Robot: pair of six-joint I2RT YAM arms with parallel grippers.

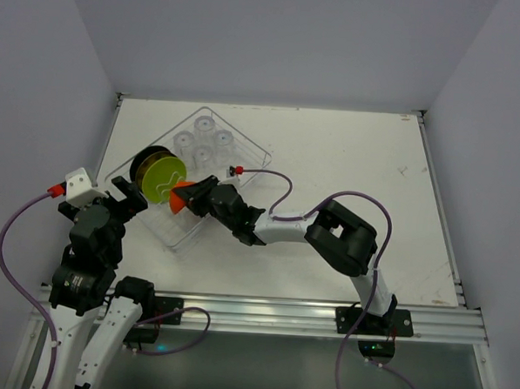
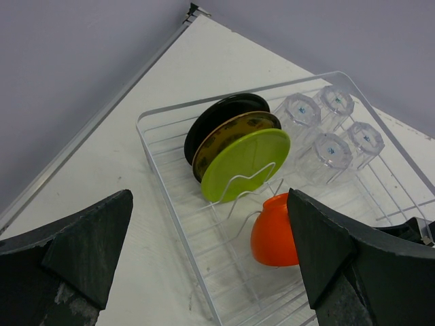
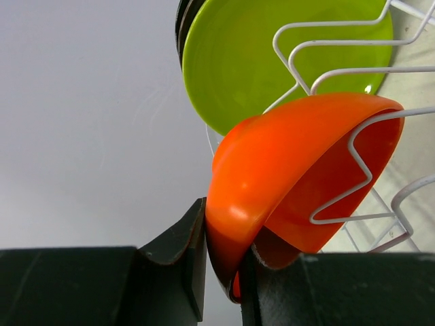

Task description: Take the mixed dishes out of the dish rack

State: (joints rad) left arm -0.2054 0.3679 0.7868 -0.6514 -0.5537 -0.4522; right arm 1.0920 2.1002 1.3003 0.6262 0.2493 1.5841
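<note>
Orange bowl (image 3: 272,183): lying on its side in the rack (image 1: 246,134), its mouth against the wire tines (image 3: 367,69), just in front of the yellow-green plate (image 3: 272,54).
Right pincer (image 3: 224,251): pinching the bowl's rim, one finger outside the wall and one inside.
Left pincer (image 2: 209,204): spread wide and holding nothing, hovering by the rack's near left side.
Tumblers (image 1: 206,144): four, clustered at the rack's far end, apart from the bowl.
Snag risk: a bent tine crosses the bowl's mouth. A straight pull back would likely hook it and drag the rack across the tabletop (image 1: 349,164), since nothing steadies the rack.
Slip risk: the grip is on a thin, smooth edge only, so a snag or a tilt could pop the bowl free.
Knock risk: lifting toward the plate could bump it off its tines.
</note>
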